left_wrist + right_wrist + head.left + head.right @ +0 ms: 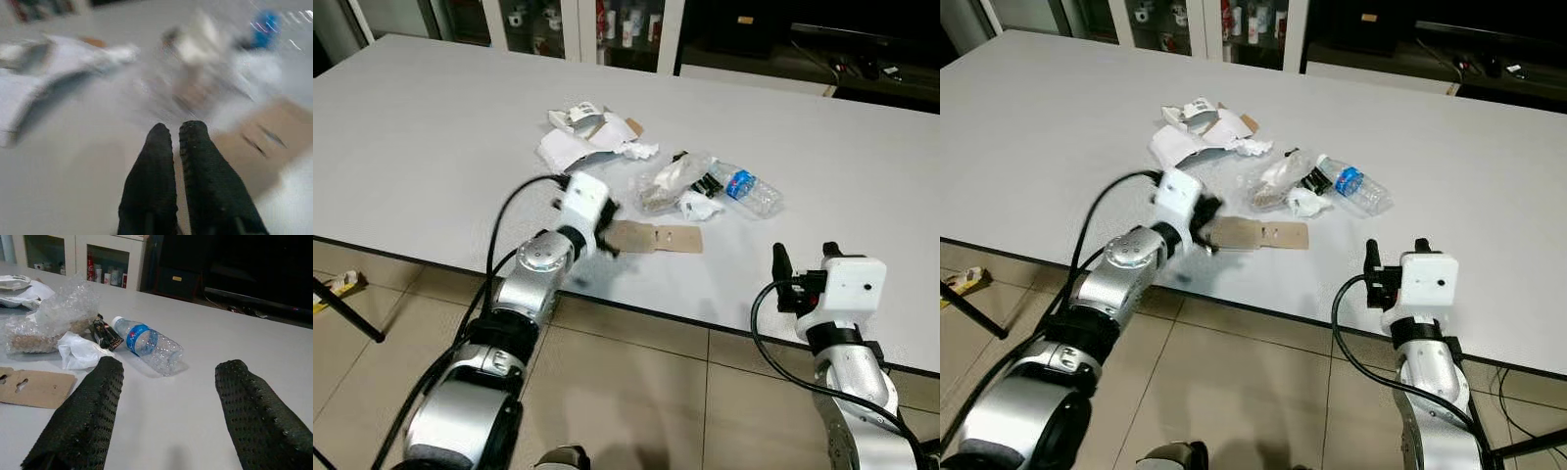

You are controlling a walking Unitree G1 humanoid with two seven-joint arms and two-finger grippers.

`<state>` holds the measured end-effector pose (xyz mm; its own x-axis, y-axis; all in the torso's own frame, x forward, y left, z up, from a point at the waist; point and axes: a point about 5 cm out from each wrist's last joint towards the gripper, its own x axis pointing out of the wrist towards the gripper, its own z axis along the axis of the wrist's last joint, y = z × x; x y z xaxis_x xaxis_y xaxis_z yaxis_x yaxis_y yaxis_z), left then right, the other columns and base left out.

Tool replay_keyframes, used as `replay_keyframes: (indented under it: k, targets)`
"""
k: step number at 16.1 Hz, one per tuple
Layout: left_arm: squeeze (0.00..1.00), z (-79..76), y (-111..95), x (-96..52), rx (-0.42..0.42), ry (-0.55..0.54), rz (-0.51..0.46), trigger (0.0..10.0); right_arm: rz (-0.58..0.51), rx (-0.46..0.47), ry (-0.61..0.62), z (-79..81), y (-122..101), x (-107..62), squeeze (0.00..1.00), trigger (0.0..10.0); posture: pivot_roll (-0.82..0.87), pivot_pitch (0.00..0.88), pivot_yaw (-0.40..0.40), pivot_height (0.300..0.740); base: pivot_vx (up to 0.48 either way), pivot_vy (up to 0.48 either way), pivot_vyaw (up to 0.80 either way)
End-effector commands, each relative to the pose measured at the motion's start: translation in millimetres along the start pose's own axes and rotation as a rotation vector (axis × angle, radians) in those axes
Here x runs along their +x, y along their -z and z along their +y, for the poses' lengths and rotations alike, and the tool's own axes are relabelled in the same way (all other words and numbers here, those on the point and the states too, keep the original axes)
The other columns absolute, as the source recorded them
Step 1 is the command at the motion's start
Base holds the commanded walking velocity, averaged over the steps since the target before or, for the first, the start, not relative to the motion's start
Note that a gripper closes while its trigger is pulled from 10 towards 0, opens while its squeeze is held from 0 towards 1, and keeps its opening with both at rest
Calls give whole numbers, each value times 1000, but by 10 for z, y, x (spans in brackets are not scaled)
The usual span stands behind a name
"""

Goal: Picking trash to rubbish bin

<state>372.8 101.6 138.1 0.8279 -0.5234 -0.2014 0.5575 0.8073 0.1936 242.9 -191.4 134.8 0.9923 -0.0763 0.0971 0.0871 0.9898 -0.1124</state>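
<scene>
Right wrist view: crumpled clear plastic bottle (149,345) (blue label) lying sideways.

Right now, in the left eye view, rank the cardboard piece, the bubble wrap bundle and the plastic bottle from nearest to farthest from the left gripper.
1. Cardboard piece: flat on the table, just beside the left gripper.
2. Bubble wrap bundle: beyond the cardboard, mid-pile.
3. Plastic bottle: on its side at the pile's right end, farthest.
</scene>
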Motion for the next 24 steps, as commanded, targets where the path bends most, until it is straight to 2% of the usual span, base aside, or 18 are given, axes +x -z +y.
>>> replay_keyframes:
  k: [1,5,9,13,15,20,22,24]
  targets:
    - [1000,-65,-7,20,9,89,36,10000,2,-9,9,-26,8,6,0,10000,158,71,-35,740,0,0,0]
    - [1000,23,-236,52,37,162,-19,10000,0,-9,11,-23,5,13,0,10000,158,71,-35,740,0,0,0]
    - [1000,102,-265,44,155,195,19,10000,3,-6,14,-14,13,2,0,10000,151,71,-24,740,0,0,0]
    - [1000,104,-184,31,248,245,81,10000,6,-2,13,-5,24,-5,0,10000,151,75,-22,740,0,0,0]
    - [1000,104,-148,23,260,259,97,10000,7,-2,13,-3,28,-9,0,10000,151,75,-22,740,0,0,0]
    - [1000,99,-62,38,323,245,124,10000,9,0,10,11,29,-6,0,10000,149,78,-22,740,0,0,0]
    - [1000,92,-33,38,322,242,129,10000,9,0,10,16,31,-11,0,10000,149,78,-22,740,0,0,0]
    - [1000,99,29,25,373,224,142,10000,11,-1,11,10,32,-19,0,10000,144,82,-23,740,0,0,0]
